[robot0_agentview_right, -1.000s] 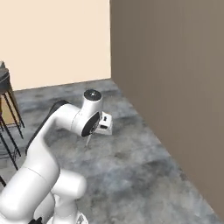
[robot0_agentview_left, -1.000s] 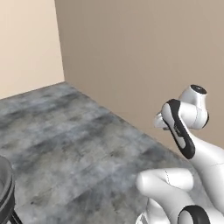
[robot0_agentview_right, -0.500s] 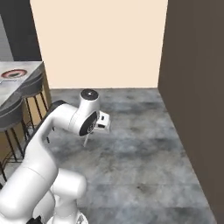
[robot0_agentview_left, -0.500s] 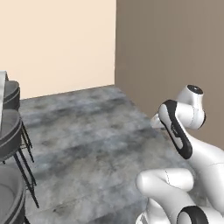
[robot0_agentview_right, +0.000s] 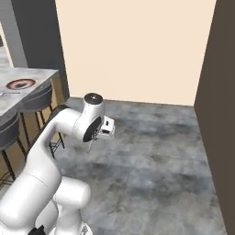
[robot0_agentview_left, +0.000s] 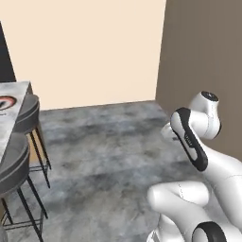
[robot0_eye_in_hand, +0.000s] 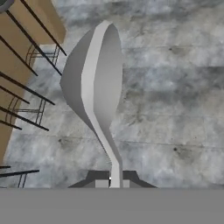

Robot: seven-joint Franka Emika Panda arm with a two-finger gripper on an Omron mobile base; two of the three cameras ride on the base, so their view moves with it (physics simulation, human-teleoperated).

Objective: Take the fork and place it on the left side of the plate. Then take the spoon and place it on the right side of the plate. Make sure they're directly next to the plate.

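Floor (robot0_agentview_left: 108,156) of mottled grey stone is seen across the left base view, wide and bare between the arm at lower right and two dark stools (robot0_agentview_left: 19,142) at the left edge. Behind the stools the grey bench (robot0_agentview_left: 12,101) is cut by the frame edge, with a sliver of the plate (robot0_agentview_left: 4,101) at its border. In the right base view the bench (robot0_agentview_right: 32,80) is set at the far left against a dark wall, and the plate (robot0_agentview_right: 20,84) lies flat near its back end; a thin pale utensil just in front of it is too small to be identified. The gripper (robot0_agentview_right: 92,146) is held out at the arm's far end, well apart from the bench, with a slim rod hanging from it over open floor. In the hand view the spoon (robot0_eye_in_hand: 96,83) is clamped by its handle between the closed fingertips (robot0_eye_in_hand: 100,180), bowl end pointing away above the floor, with stool legs (robot0_eye_in_hand: 26,87) at the left.
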